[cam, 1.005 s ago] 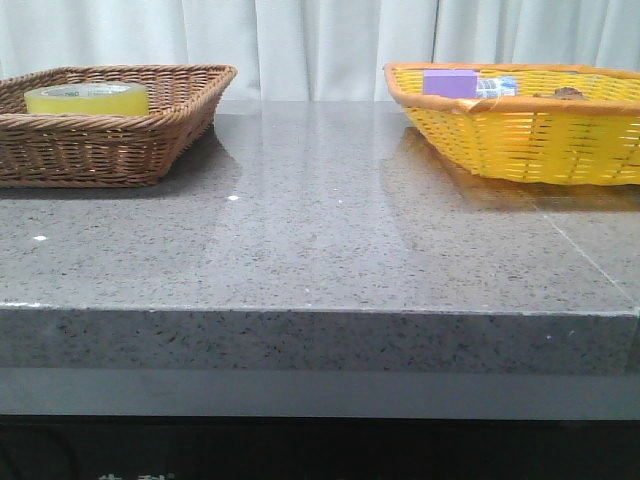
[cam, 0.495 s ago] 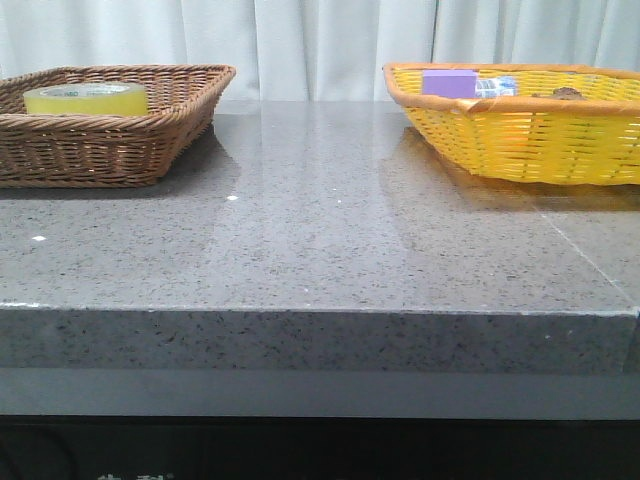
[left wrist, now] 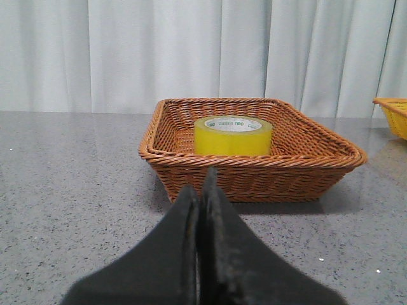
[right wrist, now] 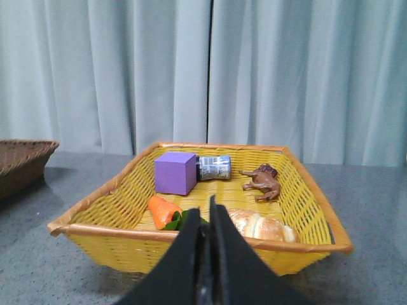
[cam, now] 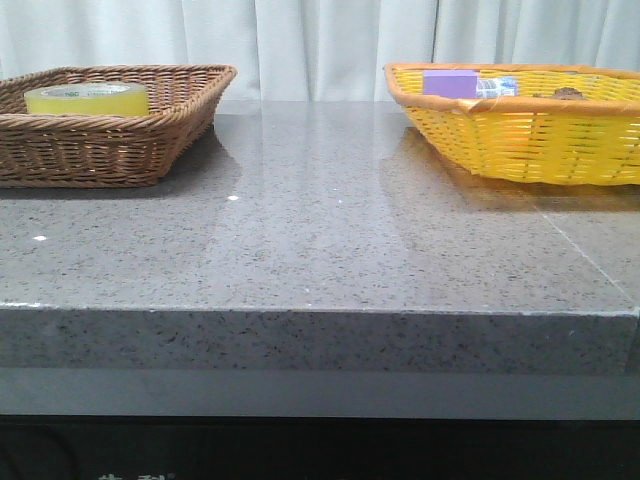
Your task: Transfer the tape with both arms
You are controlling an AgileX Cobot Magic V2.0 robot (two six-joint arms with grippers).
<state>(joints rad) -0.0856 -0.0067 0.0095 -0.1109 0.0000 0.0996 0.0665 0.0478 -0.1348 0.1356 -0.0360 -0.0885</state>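
Observation:
The tape (cam: 87, 98), a wide yellow roll with a white printed core, lies flat in the brown wicker basket (cam: 110, 140) at the far left of the table. It also shows in the left wrist view (left wrist: 233, 135), inside that basket (left wrist: 254, 171). My left gripper (left wrist: 202, 184) is shut and empty, low over the table, short of the basket's near wall. My right gripper (right wrist: 206, 210) is shut and empty, in front of the yellow basket (right wrist: 191, 244). Neither arm shows in the front view.
The yellow basket (cam: 520, 130) stands at the far right. It holds a purple box (right wrist: 175, 172), a small can (right wrist: 213, 168), a brown toy animal (right wrist: 262, 181), a carrot (right wrist: 164, 210) and a bread roll (right wrist: 261, 225). Curtains hang behind the grey stone table (cam: 320, 240).

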